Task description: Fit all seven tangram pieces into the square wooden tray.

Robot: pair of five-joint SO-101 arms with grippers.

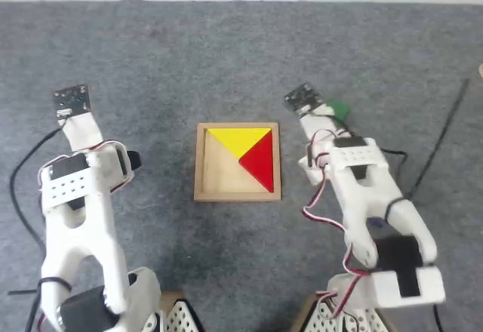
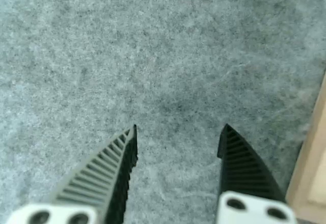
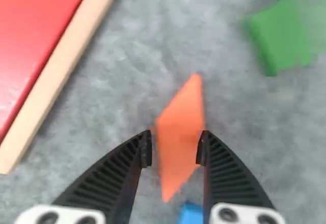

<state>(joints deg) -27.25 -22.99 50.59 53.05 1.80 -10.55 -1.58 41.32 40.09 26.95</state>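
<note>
- Fingers [image 3: 145, 150] of right gripper [image 3: 174, 145]: part open on either side of orange piece [image 3: 179, 112], not yet closed on it.
- Orange piece: long axis in line with the fingers and with the gripper's own reach.
- Sits at about 3 o'clock from the wooden tray [image 1: 200, 167] in the high view, near the rim; calls for travel toward 9 o'clock.
- Inside the tray: yellow triangle [image 1: 238, 139] at 12 o'clock, red triangle [image 1: 260, 162] at 3 o'clock, bare floor from 6 to 9 o'clock.
- Probably requires a turn of the wrist before lowering, to match an open edge.
- Green piece [image 3: 285, 30] and blue piece [image 3: 189, 215]: on the carpet [image 3: 127, 56] near the right gripper, the blue one just beside the orange piece's near tip.
- Fingers [image 2: 122, 155] of left gripper [image 2: 178, 142]: spread wide over bare carpet at about 9 o'clock from the tray, holding nothing.
</note>
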